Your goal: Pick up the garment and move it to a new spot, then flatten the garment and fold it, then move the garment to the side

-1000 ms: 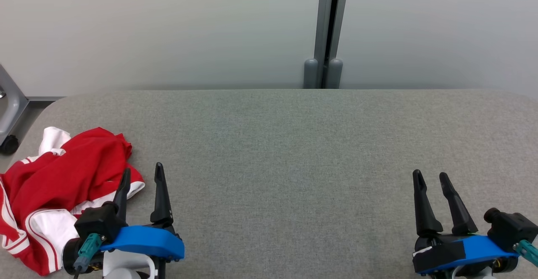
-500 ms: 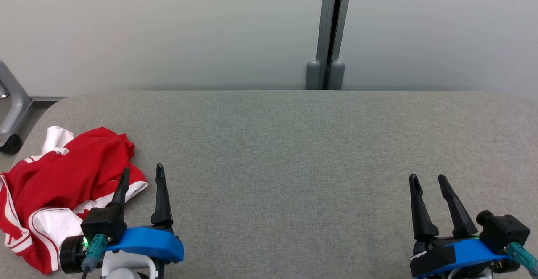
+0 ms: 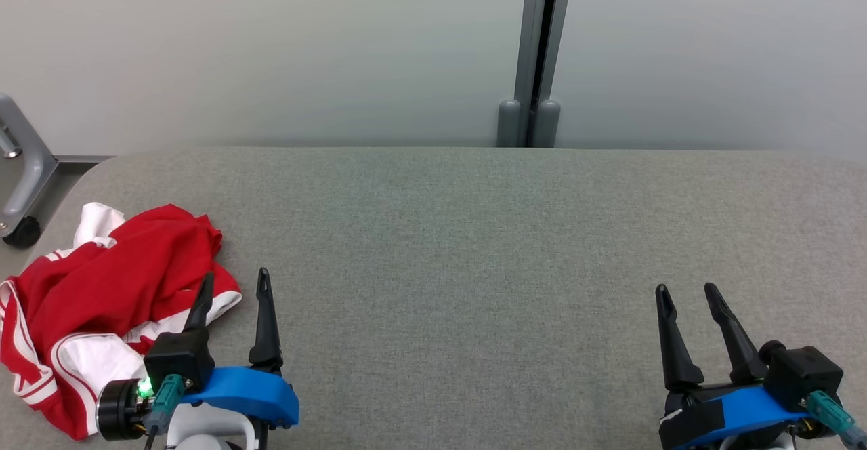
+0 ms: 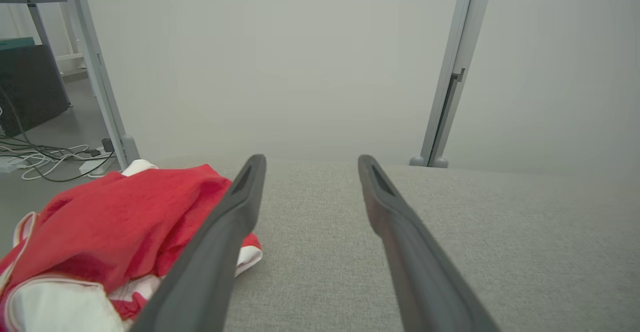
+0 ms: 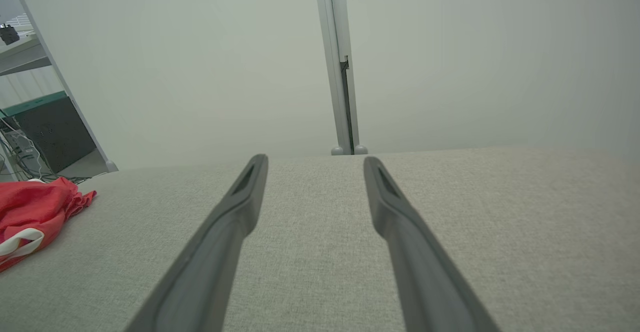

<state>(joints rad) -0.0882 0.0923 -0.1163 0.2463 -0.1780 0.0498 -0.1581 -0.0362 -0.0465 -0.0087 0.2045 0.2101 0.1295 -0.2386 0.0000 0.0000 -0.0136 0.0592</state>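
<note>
The garment point(image 3: 101, 294) is a crumpled red and white heap at the table's left end, also in the left wrist view point(image 4: 115, 222) and at the left edge of the right wrist view point(image 5: 30, 212). My left gripper point(image 3: 236, 282) stands open just right of the heap; its left finger overlaps the cloth's white hem, and nothing lies between the fingers point(image 4: 235, 207). Far to the right, near the front edge, my right gripper point(image 3: 686, 292) is open and empty over bare table point(image 5: 312, 164).
The grey fabric-covered table point(image 3: 460, 233) stretches wide between the grippers. A pale wall with a grey vertical post point(image 3: 538, 57) backs it. A grey frame with a caster point(image 3: 20, 186) stands off the table's left end, with cables point(image 4: 45, 157) on the floor there.
The head camera has shifted, so the whole scene has slid a little right and down. Both grippers stay open. The garment lies as before.
</note>
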